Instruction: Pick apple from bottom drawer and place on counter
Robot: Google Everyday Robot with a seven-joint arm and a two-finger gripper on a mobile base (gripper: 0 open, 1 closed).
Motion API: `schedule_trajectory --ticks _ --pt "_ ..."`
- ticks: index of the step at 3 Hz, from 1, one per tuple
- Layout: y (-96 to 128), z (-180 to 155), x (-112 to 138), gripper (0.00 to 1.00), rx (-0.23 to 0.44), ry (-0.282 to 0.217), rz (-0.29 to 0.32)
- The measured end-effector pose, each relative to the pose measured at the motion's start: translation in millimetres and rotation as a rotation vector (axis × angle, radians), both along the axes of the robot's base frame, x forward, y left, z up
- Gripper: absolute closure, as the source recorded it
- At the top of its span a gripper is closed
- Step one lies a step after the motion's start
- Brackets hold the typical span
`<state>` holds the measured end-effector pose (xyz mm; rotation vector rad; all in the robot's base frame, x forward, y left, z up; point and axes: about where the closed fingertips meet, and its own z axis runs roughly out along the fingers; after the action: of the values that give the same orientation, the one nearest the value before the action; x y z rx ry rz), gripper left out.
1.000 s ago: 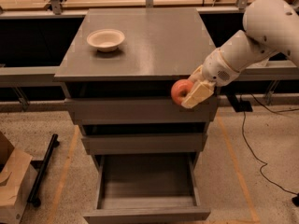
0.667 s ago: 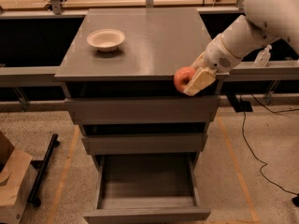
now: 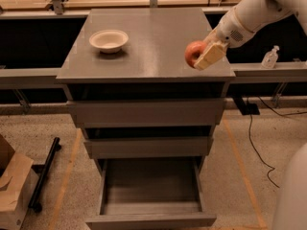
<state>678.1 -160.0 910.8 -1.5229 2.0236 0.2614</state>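
My gripper is shut on the red-orange apple and holds it a little above the front right part of the grey counter. My white arm reaches in from the upper right. The bottom drawer is pulled far out and shows a bare grey inside. The two drawers above it stand slightly out.
A white paper bowl sits on the left part of the counter. A small clear bottle stands on the ledge to the right. A cardboard box and a black bar lie on the floor at left. A black cable runs over the floor at right.
My gripper has carried the apple up and back, from in front of the top drawer's right edge to above the counter's front right part.
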Motion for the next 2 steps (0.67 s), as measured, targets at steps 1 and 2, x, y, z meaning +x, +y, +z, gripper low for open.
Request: schedule_trajectory --ticks 1,2 --pt "-4 18 30 1.0 0.048 -0.061 -0.03" --pt "-9 20 57 1.0 0.074 -0.112 -0.098"
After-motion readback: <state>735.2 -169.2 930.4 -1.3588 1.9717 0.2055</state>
